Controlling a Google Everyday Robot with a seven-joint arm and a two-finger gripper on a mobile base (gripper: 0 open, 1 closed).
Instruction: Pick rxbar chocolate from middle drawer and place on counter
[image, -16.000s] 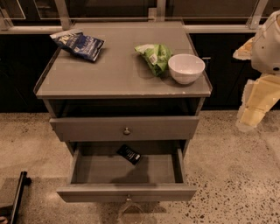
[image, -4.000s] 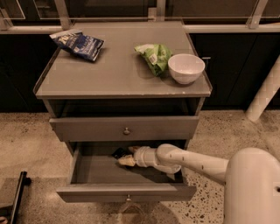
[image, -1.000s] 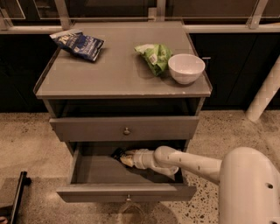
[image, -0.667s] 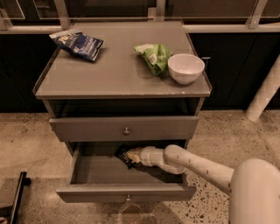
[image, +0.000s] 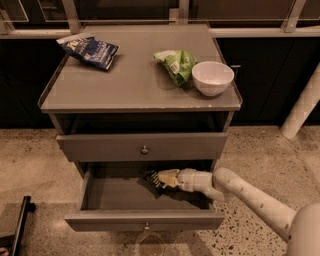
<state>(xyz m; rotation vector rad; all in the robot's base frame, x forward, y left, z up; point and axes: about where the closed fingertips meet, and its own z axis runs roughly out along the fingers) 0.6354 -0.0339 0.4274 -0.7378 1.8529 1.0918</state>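
Black with white print too small to read, the rxbar chocolate (image: 151, 180) lies in the pulled-out middle drawer (image: 100, 220), toward its back wall. The gripper (image: 163, 179) reaches in from the right, its jaws closed on the bar's right end. On the worktop (image: 125, 87), a blue bag (image: 89, 50) sits at the back left corner. A green bag (image: 176, 64) and an empty white bowl (image: 212, 78) sit near the right edge. Open grey surface runs along the front edge.
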